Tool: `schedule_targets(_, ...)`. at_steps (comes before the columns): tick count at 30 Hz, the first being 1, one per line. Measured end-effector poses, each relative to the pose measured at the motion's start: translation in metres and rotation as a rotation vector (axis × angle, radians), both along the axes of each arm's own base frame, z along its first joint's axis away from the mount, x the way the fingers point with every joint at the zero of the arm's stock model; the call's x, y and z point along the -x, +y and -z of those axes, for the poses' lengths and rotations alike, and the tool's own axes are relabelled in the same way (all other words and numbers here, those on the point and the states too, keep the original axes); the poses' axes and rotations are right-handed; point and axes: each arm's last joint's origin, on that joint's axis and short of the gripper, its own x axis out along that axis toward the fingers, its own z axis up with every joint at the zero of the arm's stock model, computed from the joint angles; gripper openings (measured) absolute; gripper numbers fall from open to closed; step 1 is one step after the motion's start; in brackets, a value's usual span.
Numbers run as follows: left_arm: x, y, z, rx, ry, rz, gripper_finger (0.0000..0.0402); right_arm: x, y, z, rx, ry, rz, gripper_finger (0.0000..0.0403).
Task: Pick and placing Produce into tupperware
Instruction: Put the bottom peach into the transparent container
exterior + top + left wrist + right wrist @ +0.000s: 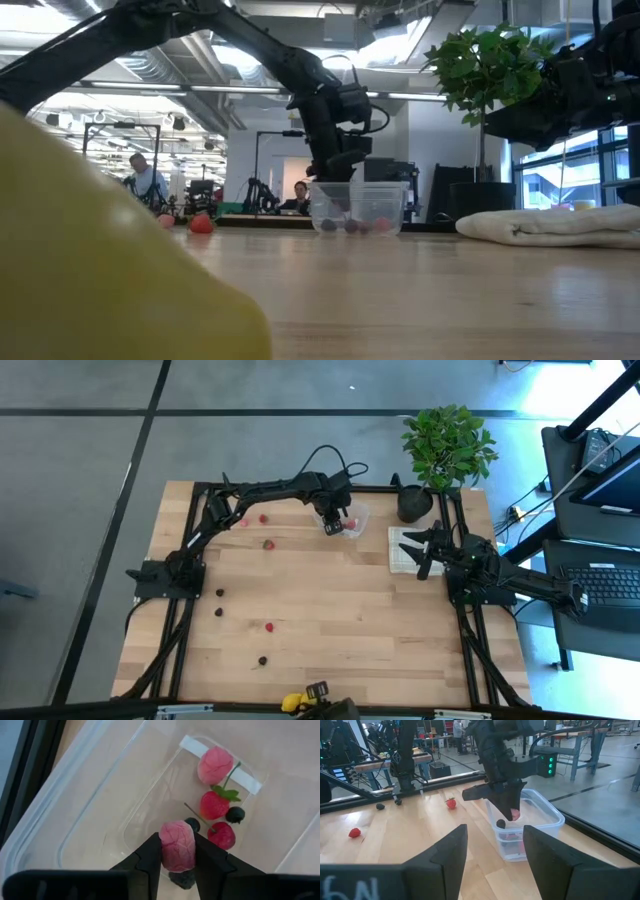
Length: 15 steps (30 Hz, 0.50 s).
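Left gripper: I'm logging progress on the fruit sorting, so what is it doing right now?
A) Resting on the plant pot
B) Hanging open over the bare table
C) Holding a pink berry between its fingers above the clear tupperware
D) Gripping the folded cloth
C: the left wrist view shows the left gripper closed on a pink berry directly over the tupperware, which already holds other fruit.

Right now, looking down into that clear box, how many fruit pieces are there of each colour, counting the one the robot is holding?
Pink pieces: 2, one lying in the tupperware, one held over it by the left end effector
Red berries: 2
Dark berries: 3
Total: 7, with 6 lying in the box
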Motion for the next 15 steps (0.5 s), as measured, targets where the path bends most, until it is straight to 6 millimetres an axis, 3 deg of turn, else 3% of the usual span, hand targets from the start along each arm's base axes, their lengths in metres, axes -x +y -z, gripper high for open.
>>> schedule_targets(15, 0.0003, 0.0002, 0.0001, 0.006, 0.0, -0.013, 0.0084, 0.0, 0.0, 0.0, 0.0, 0.0, 0.0, 0.0195)
